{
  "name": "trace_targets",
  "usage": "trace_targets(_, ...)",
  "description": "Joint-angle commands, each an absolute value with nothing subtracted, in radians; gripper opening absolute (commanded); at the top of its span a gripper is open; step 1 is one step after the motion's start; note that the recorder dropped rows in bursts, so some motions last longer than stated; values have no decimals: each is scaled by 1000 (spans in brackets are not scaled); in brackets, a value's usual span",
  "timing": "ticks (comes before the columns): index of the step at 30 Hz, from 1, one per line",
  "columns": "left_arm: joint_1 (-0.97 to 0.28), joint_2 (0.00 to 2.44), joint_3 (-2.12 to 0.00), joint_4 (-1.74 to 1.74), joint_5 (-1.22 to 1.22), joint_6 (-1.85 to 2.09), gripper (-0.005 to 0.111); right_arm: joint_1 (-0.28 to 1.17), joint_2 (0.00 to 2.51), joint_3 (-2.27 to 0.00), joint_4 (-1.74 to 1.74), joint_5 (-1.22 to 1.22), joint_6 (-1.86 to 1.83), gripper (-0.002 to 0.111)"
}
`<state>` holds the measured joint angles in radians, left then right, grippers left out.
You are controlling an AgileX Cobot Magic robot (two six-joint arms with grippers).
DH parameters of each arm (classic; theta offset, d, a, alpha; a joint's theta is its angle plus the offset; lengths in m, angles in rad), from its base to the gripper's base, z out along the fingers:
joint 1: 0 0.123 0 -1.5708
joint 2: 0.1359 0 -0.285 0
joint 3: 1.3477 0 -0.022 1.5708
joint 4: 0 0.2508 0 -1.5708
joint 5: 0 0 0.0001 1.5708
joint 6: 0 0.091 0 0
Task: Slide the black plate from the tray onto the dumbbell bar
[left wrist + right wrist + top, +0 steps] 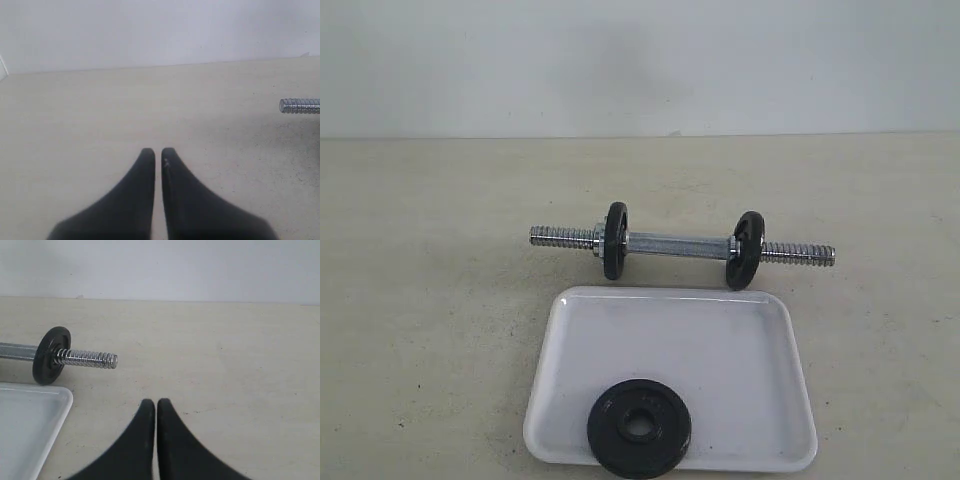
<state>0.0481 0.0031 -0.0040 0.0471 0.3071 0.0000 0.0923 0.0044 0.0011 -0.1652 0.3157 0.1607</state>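
**A:** Where is the black plate [639, 428]?

**B:** It lies flat in the tray [740, 340], at the lower middle of the exterior view. It sits hard against the tray's near rim and a little left of the tray's centre. Its centre hole faces up, and its lower edge covers the rim there.

**A:** And the dumbbell bar [675, 243]?

**B:** It is on the table [430, 330], just above the tray in the frame, lying across from left to right and clear of the tray's far rim. It carries a left-hand disc [614, 240] and a right-hand disc [746, 250], both standing on edge. A bare threaded end [800, 254] sticks out beyond each.

**A:** What about the claws?

**B:** Neither shows in the exterior view. In its own wrist view the left claw [157, 152] has its two black fingers drawn together with only a thin slit between them, and nothing is held. The right claw [151, 404] is the same, closed on nothing.

**A:** So how does the plate lie relative to them?

**B:** Neither wrist view takes in the plate, so I cannot tell how far it is from either claw. The right wrist view shows a corner of the tray near that claw's tips, off to one side. Beyond the corner are the right-hand disc and its threaded end. The left wrist view catches only the tip of the bar's thread, well apart from the fingertips. The rest is bare table, with the pale wall [150, 30] behind.
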Motion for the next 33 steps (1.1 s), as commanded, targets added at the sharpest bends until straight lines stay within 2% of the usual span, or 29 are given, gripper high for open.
trace_targets(1,43,0,0,49,306,0,4,90,0,0,-168,308,158,0)
trace_targets(19,43,0,0,49,306,0,4,90,0,0,-162,259,165,0)
trace_targets(27,43,0,0,49,306,0,4,90,0,0,-38,-308,410,0)
trace_targets(33,43,0,0,49,306,0,4,90,0,0,-38,-569,531,0)
